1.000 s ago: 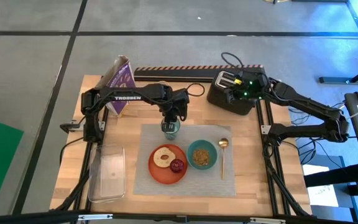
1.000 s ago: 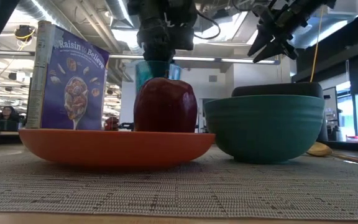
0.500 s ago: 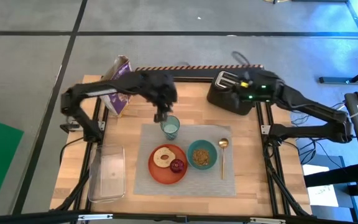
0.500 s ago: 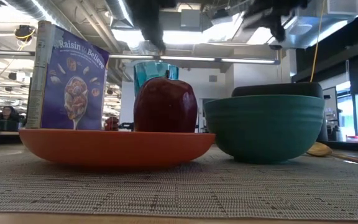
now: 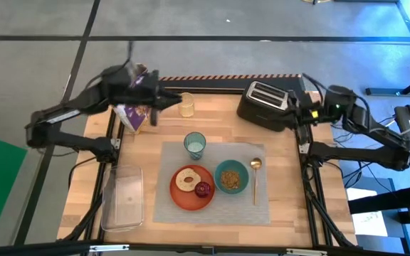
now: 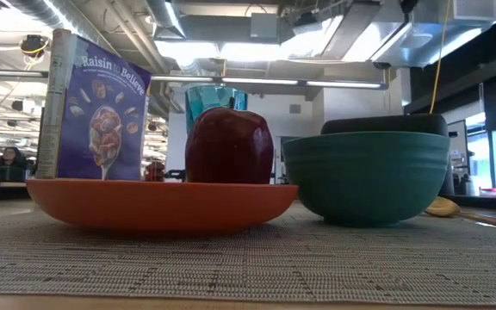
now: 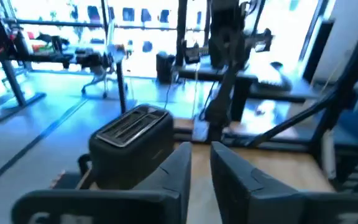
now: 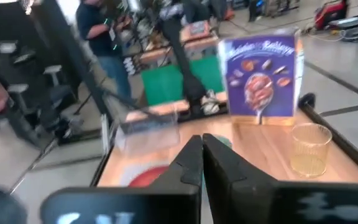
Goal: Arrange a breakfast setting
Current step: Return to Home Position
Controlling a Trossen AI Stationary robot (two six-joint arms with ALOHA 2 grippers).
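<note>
Fingers (image 7: 176, 174) of the left gripper (image 7: 201, 149) seemed to us slightly open, well apart from the translucent green cup (image 5: 195, 145) on the grey rectangular placemat (image 5: 168, 160); the right gripper (image 8: 202, 140) looked shut.

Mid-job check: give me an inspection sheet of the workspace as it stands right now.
Surface: wooden table, grey placemat laid flat.
Job's things: bagel and red fruit on orange plate; teal bowl right of it; spoon beside bowl; green cup at mat's far edge.
Clutter: toaster, cereal box, yellow glass, clear tub.
Pincers: left pincer by cereal box, right pincer by toaster; left slightly open, right shut, both empty.
Cables: bundle at right edge.
Surroundings: person beyond table.
</note>
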